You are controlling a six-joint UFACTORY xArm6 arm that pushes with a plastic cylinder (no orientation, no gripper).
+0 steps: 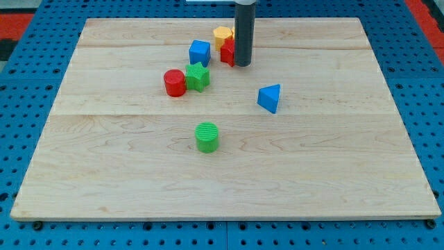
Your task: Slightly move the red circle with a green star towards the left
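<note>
The red circle point(174, 82) sits left of centre on the wooden board point(104, 160), touching the green star point(198, 76) on its right. My rod comes down from the view's top and my tip point(242, 65) rests up and to the right of the star, well apart from it. The tip stands right against a red block point(227, 53), which the rod partly hides.
A blue cube point(200, 53) lies just above the star. A yellow block point(222, 35) sits behind the red block. A blue triangle point(270, 98) lies to the right of centre. A green cylinder point(207, 137) stands lower, near the middle.
</note>
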